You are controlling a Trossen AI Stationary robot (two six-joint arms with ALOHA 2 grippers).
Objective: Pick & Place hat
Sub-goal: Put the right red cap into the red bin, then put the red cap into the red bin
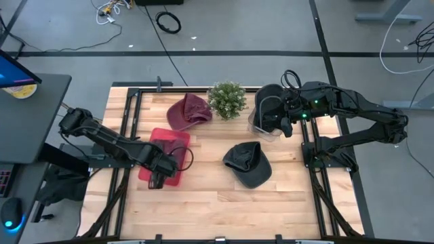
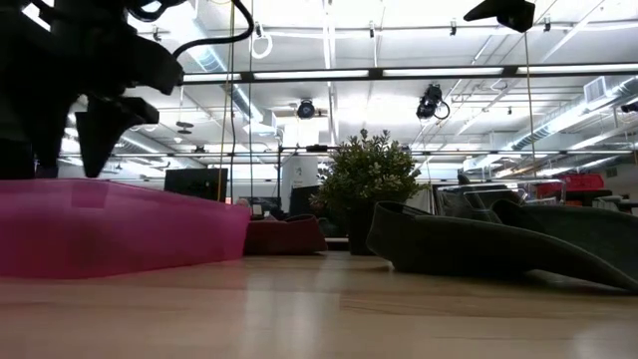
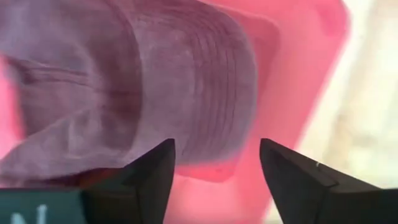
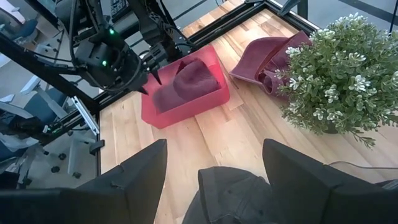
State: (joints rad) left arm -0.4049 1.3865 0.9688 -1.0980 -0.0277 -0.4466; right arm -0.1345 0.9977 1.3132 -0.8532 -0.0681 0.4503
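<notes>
Left wrist view: left tool (image 3: 214, 171) fingers apart above maroon hat (image 3: 124, 93), seemingly inside pink bin (image 3: 298, 74).

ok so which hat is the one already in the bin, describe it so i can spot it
Start at the wooden table and find the shallow pink plastic bin near its left side, under the left gripper, whose fingers are apart. The soft maroon cap lies inside it. The other maroon cap and the dark grey cap lie on bare wood.

Potted plant (image 1: 227, 99) is set upright on wooden table (image 1: 224, 203), near its far edge. Clear container (image 1: 261, 129) is placed just beside it. Cables (image 1: 168, 22) are seen on floor beyond.
</notes>
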